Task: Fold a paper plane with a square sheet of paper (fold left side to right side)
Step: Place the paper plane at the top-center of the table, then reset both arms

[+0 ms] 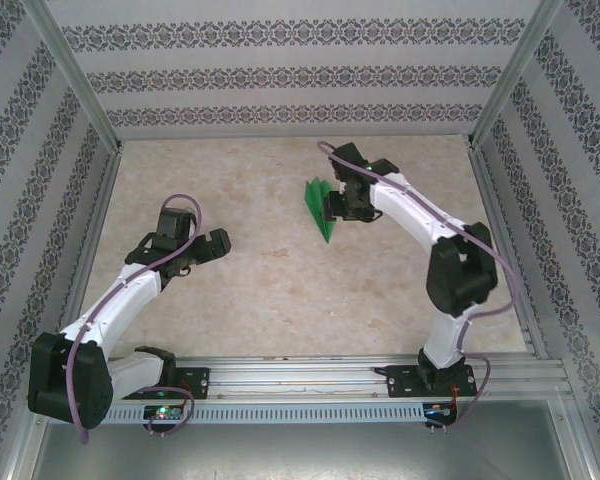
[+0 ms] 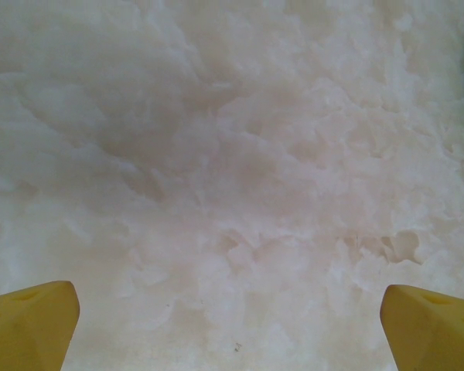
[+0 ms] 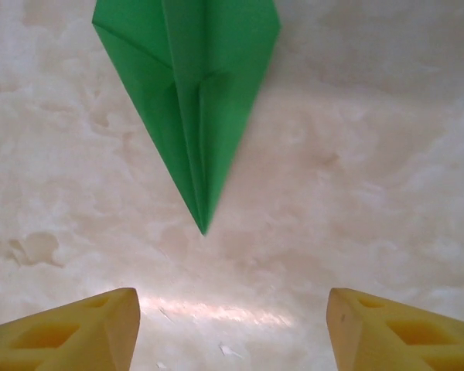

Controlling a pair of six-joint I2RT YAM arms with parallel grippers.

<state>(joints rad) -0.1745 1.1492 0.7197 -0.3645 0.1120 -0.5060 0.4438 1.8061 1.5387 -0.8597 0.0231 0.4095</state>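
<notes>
Top external: left gripper [image 1: 212, 246] at 8 o'clock on the table [image 1: 280, 290], jaws spread wide, empty. Paper plane [image 1: 314, 196] lies at 1 o'clock, already a creased dart, so folding looks done. Right gripper [image 1: 334, 208] just beside it, jaws apart, nothing pinched. Right wrist: plane at 12 o'clock, its tip short of the fingers [image 3: 77, 332].

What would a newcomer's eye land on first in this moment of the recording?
The bright green paper plane stands out, lying folded and pointed on the pale marbled table, right of centre toward the far side. The right pincer is close by, jaws apart and empty, with the plane's tip pointing at the gap. The left pincer hangs wide open over bare table on the left.
</notes>
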